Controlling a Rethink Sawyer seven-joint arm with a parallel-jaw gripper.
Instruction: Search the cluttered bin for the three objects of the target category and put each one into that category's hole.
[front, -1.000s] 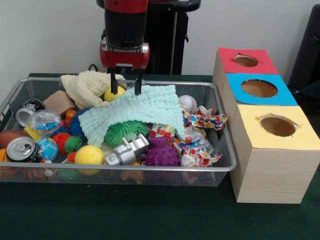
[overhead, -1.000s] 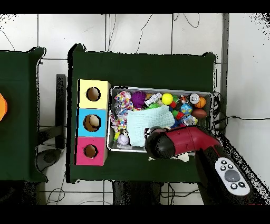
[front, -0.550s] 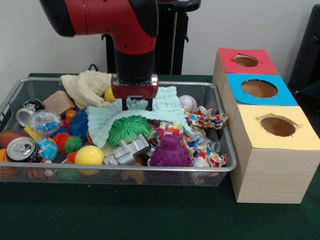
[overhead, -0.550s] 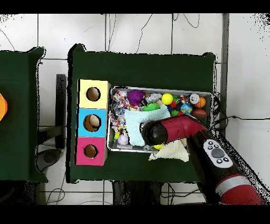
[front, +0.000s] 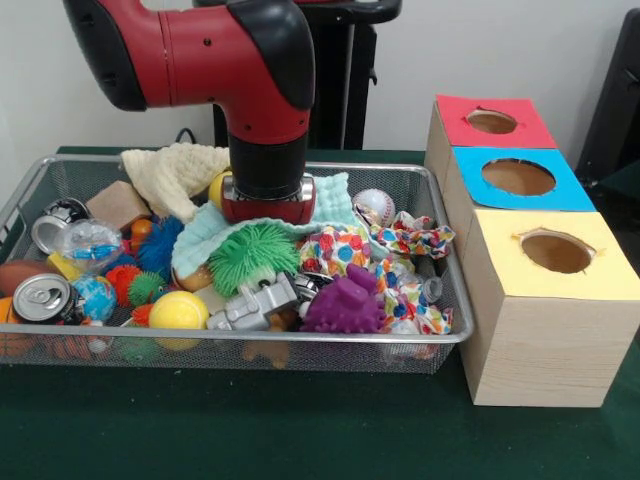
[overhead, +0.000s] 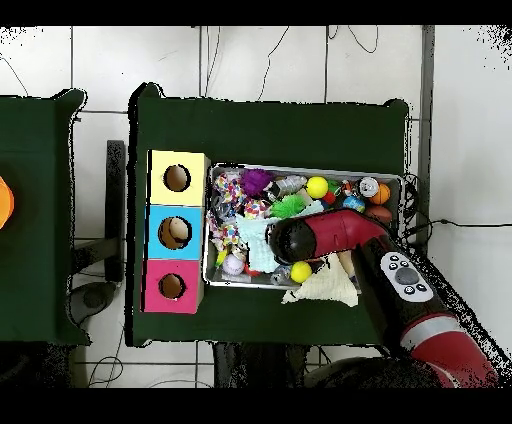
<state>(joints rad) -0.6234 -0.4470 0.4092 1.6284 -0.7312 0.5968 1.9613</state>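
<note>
Mint cloth (front: 335, 197) bunched directly under tool (front: 267, 216), touching.

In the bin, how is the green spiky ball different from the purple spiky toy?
The green spiky ball has thin, hair-like spikes; the purple spiky toy has thick, blunt bumps. The green one lies just in front of the arm's end, partly beneath the mint cloth; the purple one lies uncovered, nearer the bin's front rim. Both rest among the clutter.

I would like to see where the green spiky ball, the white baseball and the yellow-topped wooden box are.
Green spiky ball (front: 255, 254), front view, centre of its spikes.
White baseball (front: 376, 206), front view, its visible upper half.
Yellow-topped wooden box (front: 590, 277), front view, bare yellow top.
</note>
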